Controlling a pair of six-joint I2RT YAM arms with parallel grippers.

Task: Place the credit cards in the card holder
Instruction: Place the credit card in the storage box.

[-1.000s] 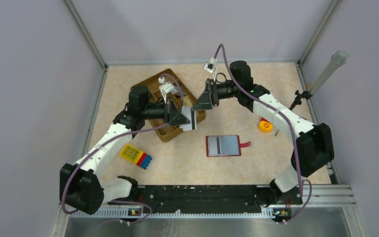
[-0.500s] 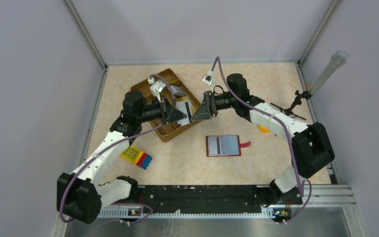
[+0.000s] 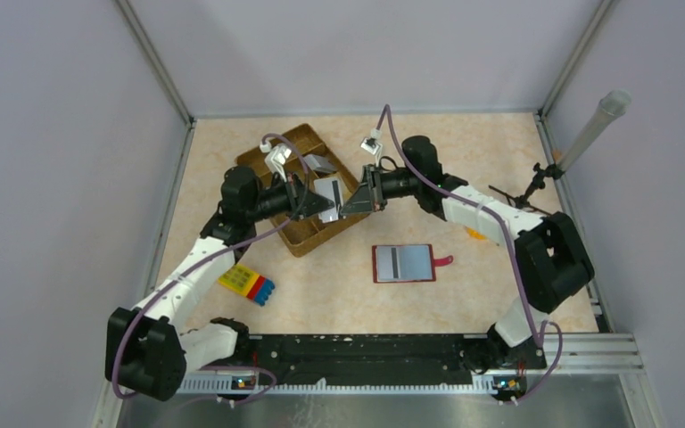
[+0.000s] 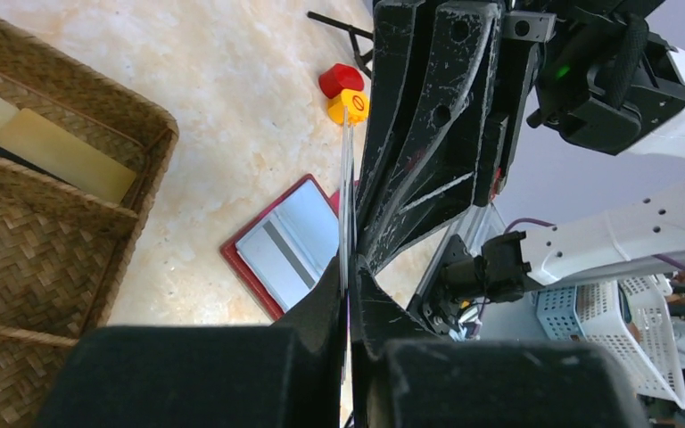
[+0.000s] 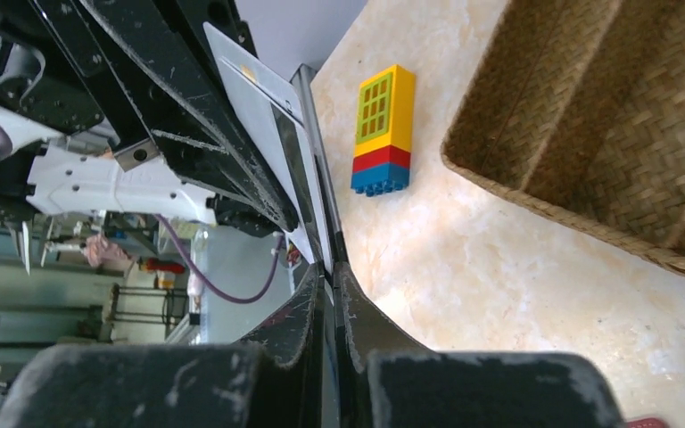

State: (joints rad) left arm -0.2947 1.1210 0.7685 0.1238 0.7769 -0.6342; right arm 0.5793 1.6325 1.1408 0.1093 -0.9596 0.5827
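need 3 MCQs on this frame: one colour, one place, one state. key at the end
1. Toy block colours? A) green, white B) yellow, red, blue C) all black
2. The card holder lies: A) flat on the table B) on the toy block C) against the back wall
3. The grey card is: A) on the table B) inside the card holder C) pinched between left tool and right tool
Key: 1B, three bands show; 2A, top view shows it there; 3C, both tools are shut on it, midair.

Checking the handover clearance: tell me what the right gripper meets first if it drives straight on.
The right gripper would meet the left gripper, facing it nose to nose; both pinch the same grey card, so contact would likely come almost at once.
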